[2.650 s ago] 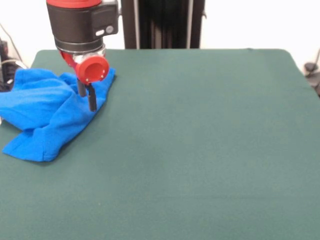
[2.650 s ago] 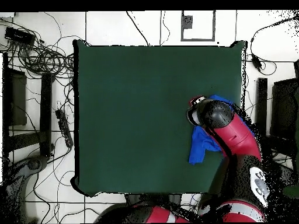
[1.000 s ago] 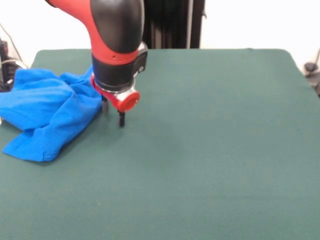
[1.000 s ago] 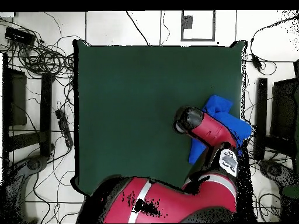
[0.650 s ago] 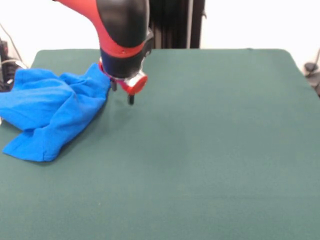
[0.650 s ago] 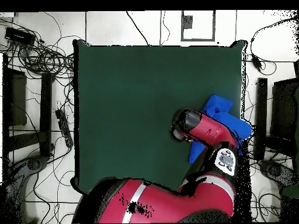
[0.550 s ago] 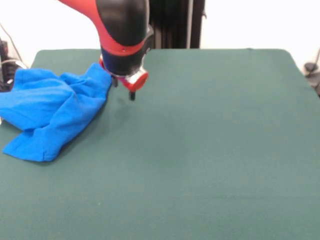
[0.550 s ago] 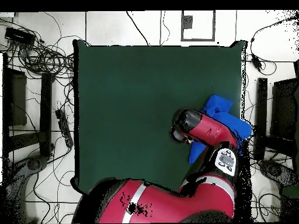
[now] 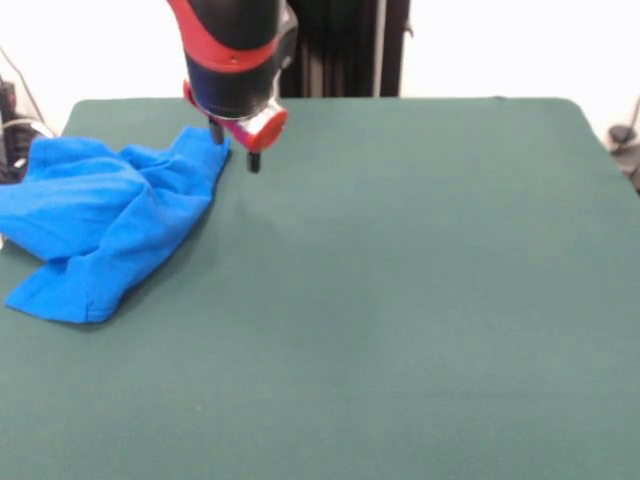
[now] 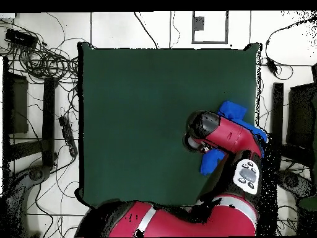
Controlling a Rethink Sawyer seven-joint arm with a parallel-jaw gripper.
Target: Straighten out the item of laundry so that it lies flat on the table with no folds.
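The royal-blue T-shirt [image 9: 100, 225] lies crumpled in a heap at the left of the green table [image 9: 420, 290], with folds and one corner pointing toward the far side. My gripper [image 9: 235, 148] hangs well above the table beside that corner. Its two fingers stand apart with nothing between them, and the left finger [image 9: 215, 133] is at the edge of the cloth. In the overhead view the arm covers most of the shirt [image 10: 233, 110], which lies near the right edge of the table [image 10: 142, 111]. The fingers are hidden there under the wrist.
The robot's black pedestal [image 9: 335, 45] stands behind the table's far edge. In the overhead view, cables [image 10: 43, 59] and stands lie on the floor around the table.
The gripper went from over the shirt to the table at its right, then lifted and drew back toward the far side. The shirt's heap looks about the same.
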